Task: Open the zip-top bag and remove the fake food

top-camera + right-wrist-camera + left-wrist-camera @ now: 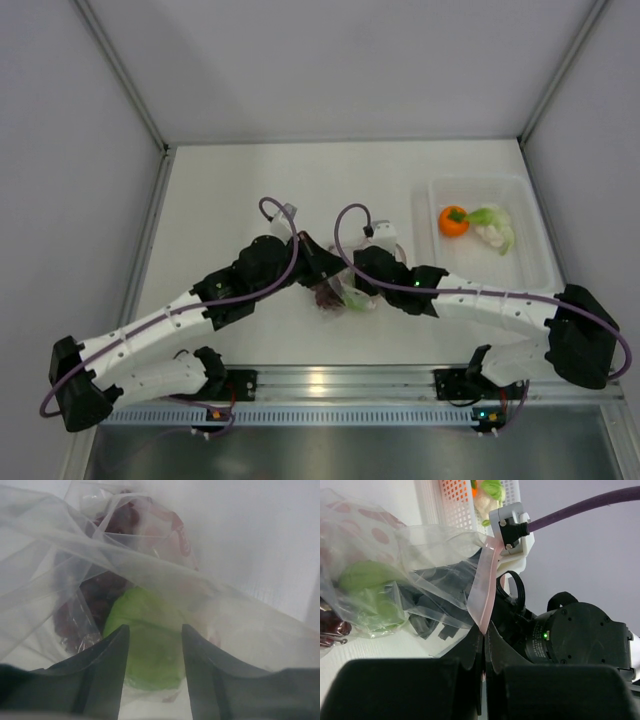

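The zip-top bag (pixel 338 292) lies crumpled mid-table between both arms. My left gripper (pixel 484 630) is shut on its pink zip strip (pixel 487 575), which it holds up; from above, the left gripper (pixel 320 265) is at the bag's far side. My right gripper (pixel 155 630) is open at the bag's mouth, with the green apple (pixel 150 645) between its fingertips behind clear plastic. The dark grape bunch (pixel 95 597) sits deeper in the bag (pixel 60 545). From above, the right gripper (pixel 360 283) is over the bag's right side. An orange fruit (pixel 453 220) and a leafy vegetable (pixel 496 228) lie outside the bag.
A rigid white basket (pixel 535 255) at the right holds the orange fruit and the leafy vegetable. The right arm's wrist (pixel 575 635) and purple cable (pixel 580 510) crowd close behind the bag. White walls enclose the table on three sides.
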